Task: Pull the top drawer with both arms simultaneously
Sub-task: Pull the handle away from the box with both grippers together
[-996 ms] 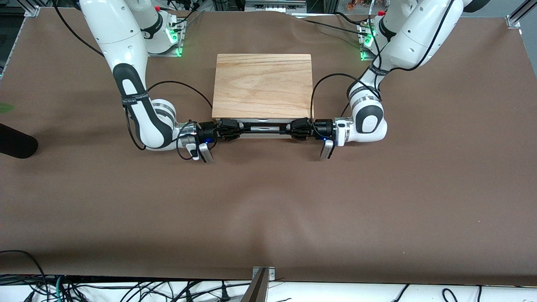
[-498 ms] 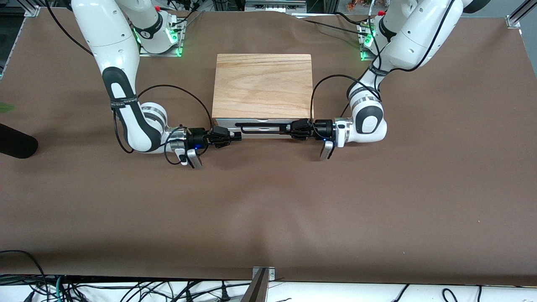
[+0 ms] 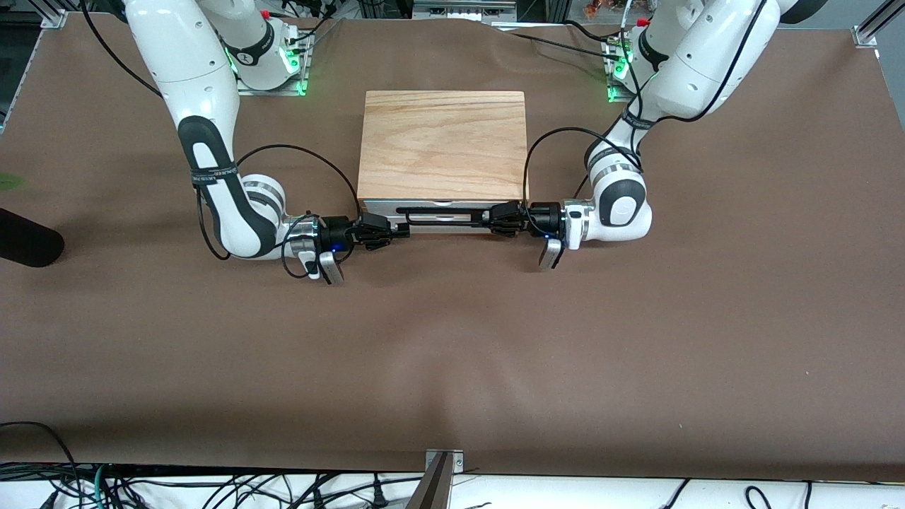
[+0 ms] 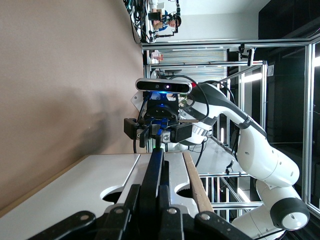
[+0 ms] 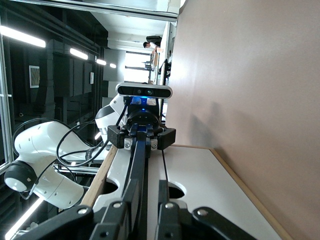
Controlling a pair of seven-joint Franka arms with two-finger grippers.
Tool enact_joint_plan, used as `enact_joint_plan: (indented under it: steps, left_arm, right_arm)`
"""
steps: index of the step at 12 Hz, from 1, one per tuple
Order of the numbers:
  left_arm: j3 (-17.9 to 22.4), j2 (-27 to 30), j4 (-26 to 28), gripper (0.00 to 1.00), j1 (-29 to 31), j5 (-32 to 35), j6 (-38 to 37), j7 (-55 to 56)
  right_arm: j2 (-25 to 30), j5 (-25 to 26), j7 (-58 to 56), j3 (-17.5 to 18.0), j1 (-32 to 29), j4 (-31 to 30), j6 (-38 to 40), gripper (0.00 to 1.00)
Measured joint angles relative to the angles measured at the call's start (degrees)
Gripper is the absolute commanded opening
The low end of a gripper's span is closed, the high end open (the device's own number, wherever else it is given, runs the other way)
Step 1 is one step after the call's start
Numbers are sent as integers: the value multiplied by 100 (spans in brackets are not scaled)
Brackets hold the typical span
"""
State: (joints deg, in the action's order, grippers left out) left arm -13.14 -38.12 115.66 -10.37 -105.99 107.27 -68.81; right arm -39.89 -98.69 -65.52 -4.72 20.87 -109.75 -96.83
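The top drawer (image 3: 452, 220) shows its white front under the cabinet's wooden slab; none of its inside shows. Its black bar handle (image 3: 445, 211) runs across the front. My left gripper (image 3: 497, 214) is shut on the handle's end toward the left arm; in the left wrist view the bar (image 4: 156, 170) sits between the fingers of the left gripper (image 4: 148, 192). My right gripper (image 3: 404, 229) is part open around the handle's other end. In the right wrist view the bar (image 5: 138, 155) lies between the fingers of the right gripper (image 5: 148, 187).
The cabinet's pale wooden top (image 3: 444, 141) stands mid-table on the brown cover. A lower white panel (image 5: 200, 175) sits under the top drawer. A black object (image 3: 25, 244) lies at the right arm's end. A metal bracket (image 3: 440, 466) sits at the table's near edge.
My right gripper came off the handle and slid toward the right arm's end, then crept back a little. The left gripper stayed shut on the handle.
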Motion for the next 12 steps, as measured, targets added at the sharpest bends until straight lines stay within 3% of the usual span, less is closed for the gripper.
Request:
enact_joint_plan:
  steps: [7,9,10,12]
  left_arm:
    - [0,-4,-7,0,0,0,-2,94]
    - [-2,-7,-12,0,-1,0,-2,99]
    - [-2,-8,-14,0,-1,0,-2,102]
    - [-3,-10,-18,0,-1,0,-2,107]
  right_arm:
    - [0,-2,0,9,27,50,-37,22]
    - [0,-2,2,19,28,63,-51,35]
    - [0,-3,2,25,35,65,-83,51]
    - [-1,-7,3,33,42,72,-115,50]
